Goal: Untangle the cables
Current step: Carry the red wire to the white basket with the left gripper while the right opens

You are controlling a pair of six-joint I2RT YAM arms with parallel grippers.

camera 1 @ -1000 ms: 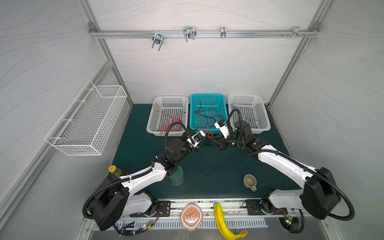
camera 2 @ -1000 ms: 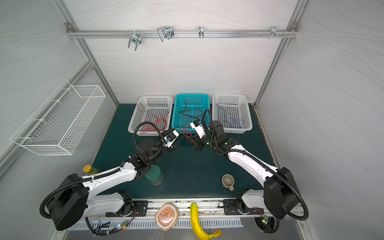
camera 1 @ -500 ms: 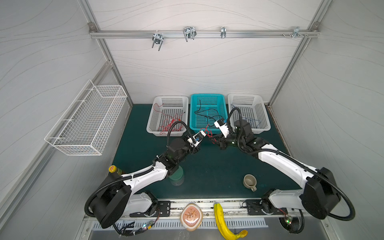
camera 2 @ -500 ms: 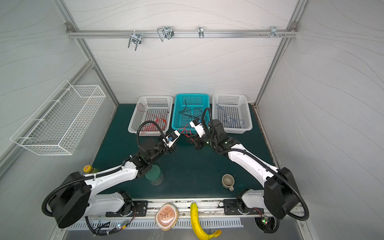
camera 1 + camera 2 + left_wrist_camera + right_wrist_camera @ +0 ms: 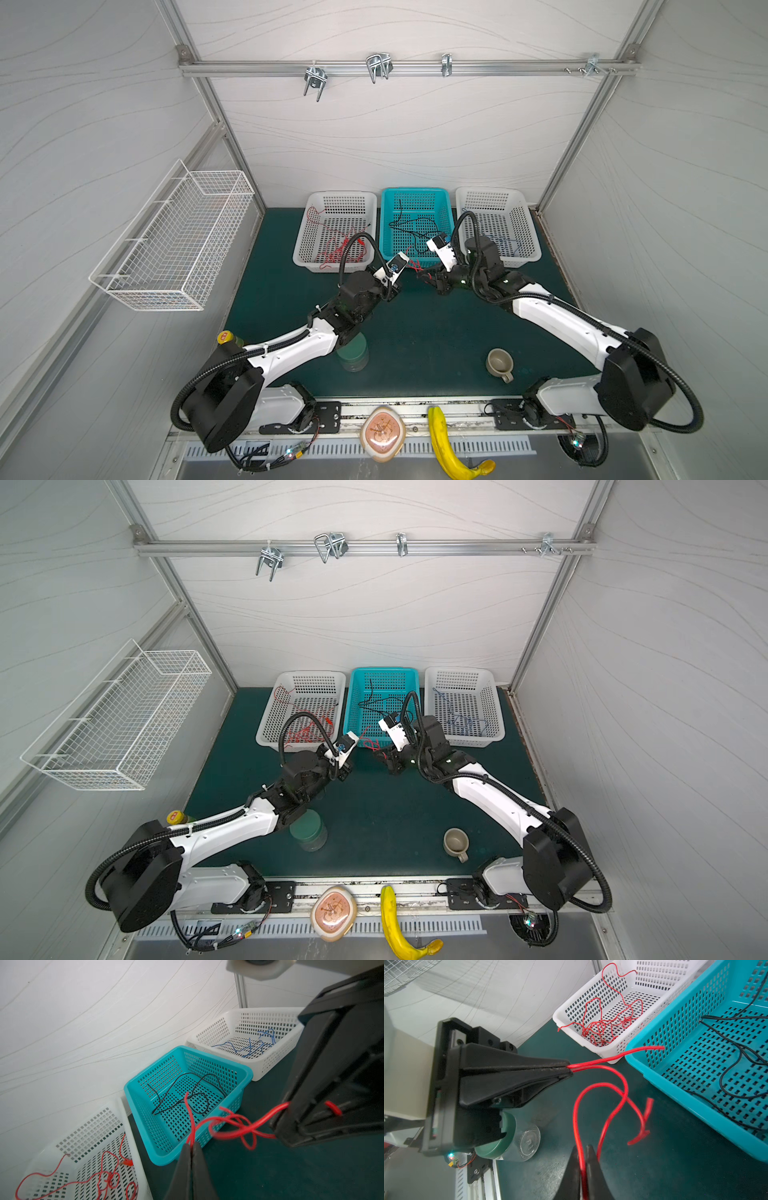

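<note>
Closing since a moment ago, the left gripper [image 5: 191,1148] now has its jaws pressed together on the red cable [image 5: 247,1126], pinching a doubled strand at the very tips. That cable hangs in loose, knotted loops between the two grippers, above the green worktop [image 5: 415,332] and just in front of the teal basket [image 5: 415,192]. One free end points toward the basket and another curls downward. The right gripper [image 5: 582,1149] faces the left one from close by. Its jaws are nearly together with a strand of the same cable running between them, so it looks clamped on it too.

Inside the teal basket lies a black cable [image 5: 721,1082] in open curves. The white basket on the left [image 5: 301,249] holds a tangle of thin red cables [image 5: 600,1028], one strand draped over its rim. The white basket on the right [image 5: 534,245] holds a blue cable [image 5: 249,1047]. Nearer the arm bases, a clear jar with a green lid [image 5: 353,353] stands beside the left arm, well apart from a small mug [image 5: 498,365]
</note>
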